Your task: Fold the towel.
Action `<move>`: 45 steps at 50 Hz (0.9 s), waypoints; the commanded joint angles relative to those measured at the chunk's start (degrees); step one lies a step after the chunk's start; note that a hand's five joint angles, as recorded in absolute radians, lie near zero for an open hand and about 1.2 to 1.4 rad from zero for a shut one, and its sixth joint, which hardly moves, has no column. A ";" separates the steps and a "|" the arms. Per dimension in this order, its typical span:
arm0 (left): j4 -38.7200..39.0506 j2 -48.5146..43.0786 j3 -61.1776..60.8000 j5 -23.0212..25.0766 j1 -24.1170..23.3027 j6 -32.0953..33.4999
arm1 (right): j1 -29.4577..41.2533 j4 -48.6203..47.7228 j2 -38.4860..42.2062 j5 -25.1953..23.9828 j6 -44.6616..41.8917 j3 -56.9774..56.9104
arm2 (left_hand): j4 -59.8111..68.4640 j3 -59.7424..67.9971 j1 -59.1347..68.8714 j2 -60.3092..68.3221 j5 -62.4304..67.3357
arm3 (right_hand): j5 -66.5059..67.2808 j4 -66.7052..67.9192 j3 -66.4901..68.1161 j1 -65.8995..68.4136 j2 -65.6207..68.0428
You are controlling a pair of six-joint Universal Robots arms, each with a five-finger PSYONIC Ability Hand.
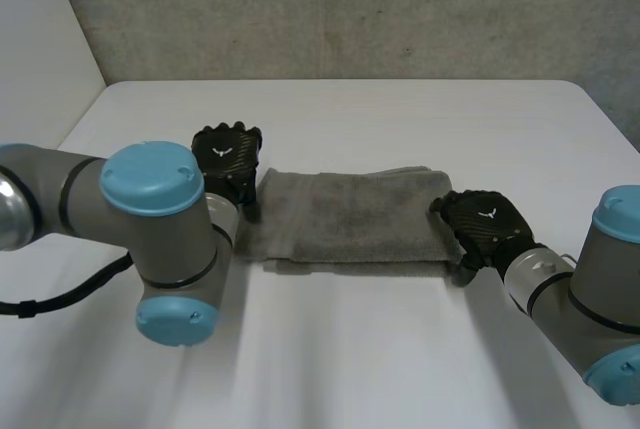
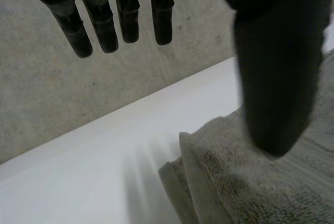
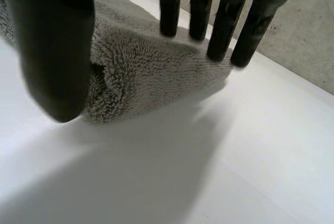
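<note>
Grey towel [image 1: 350, 219] is seen lying folded in a long strip at the middle of the white tabletop [image 1: 400, 119]. At its 9 o'clock end the left robot hand [image 1: 228, 154] is held released, fingers straight, nothing gripped. At 3 o'clock the right robot hand [image 1: 485, 227] is spread over the end, unclenched, likely so that both ends can be taken for another fold.

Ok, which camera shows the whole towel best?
The head view: the folded towel lies there in full, the left hand at one end, the right hand at the other. The left wrist view gives one end's layered edges beside the thumb; the right wrist view, the other end at that hand's fingertips.
</note>
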 commanded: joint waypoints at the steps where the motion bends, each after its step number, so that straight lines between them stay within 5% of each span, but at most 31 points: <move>1: 0.43 4.21 -5.01 0.01 0.09 0.00 | -0.31 -0.48 0.95 -0.11 0.04 -0.06 | -4.36 -4.05 -4.10 -3.85 -1.86 | 23.20 23.77 23.75 23.91 23.48; 7: 0.52 5.01 -7.82 0.01 0.44 -0.09 | -0.40 -1.71 1.04 -0.46 0.47 0.03 | -4.54 -4.22 -4.27 -4.03 -2.04 | 54.26 54.83 54.81 54.97 54.54; 16: 0.52 5.71 -10.38 1.24 0.53 -0.09 | -1.19 -0.48 1.30 -2.74 0.65 0.12 | -0.33 -0.01 -0.07 0.18 2.17 | 54.32 54.89 54.87 55.03 54.60; 18: 0.52 6.59 -10.99 2.38 0.70 -0.09 | -2.16 1.26 0.60 -4.23 0.65 0.29 | 5.22 5.54 5.48 5.73 7.72 | 54.32 54.89 54.87 55.03 54.60; 20: 0.60 8.78 -12.56 5.70 1.31 -0.26 | -2.77 2.75 0.34 -5.28 0.57 0.20 | 30.47 30.79 30.73 30.98 32.97 | 54.32 54.89 54.87 55.03 54.60; 23: 1.22 10.89 -14.50 8.44 3.07 -0.79 | -4.52 6.44 -0.54 -7.74 -0.05 -0.15 | 49.06 49.37 49.32 49.57 51.56 | 54.32 54.89 54.87 55.03 54.60; 28: 1.66 14.49 -18.01 9.68 6.23 -1.40 | -10.14 11.45 -2.91 -11.87 -1.36 -0.23 | 62.55 62.86 62.81 63.05 65.04 | 54.32 54.89 54.87 55.03 54.60; 34: 3.94 18.09 -22.67 9.94 8.26 -1.32 | -14.72 16.64 -7.65 -15.40 -5.84 -3.04 | 62.56 62.87 62.82 63.07 65.06 | 54.32 54.89 54.87 55.03 54.60; 43: 7.28 19.69 -25.14 9.94 9.14 -1.32 | -10.69 22.37 -8.81 -15.05 -6.90 -12.10 | 62.56 62.87 62.82 63.07 65.06 | 54.32 54.89 54.87 55.03 54.60; 44: 7.28 19.77 -25.14 9.85 9.14 -1.32 | -8.16 23.24 -8.63 -14.96 -6.82 -14.36 | 46.09 46.41 46.36 46.60 48.59 | 54.32 54.89 54.87 55.03 54.60; 45: 7.28 19.95 -25.14 9.85 9.23 -1.23 | -5.01 23.86 -8.11 -14.79 -6.82 -16.74 | 12.29 12.61 12.55 12.80 14.79 | 54.32 54.89 54.87 55.03 54.60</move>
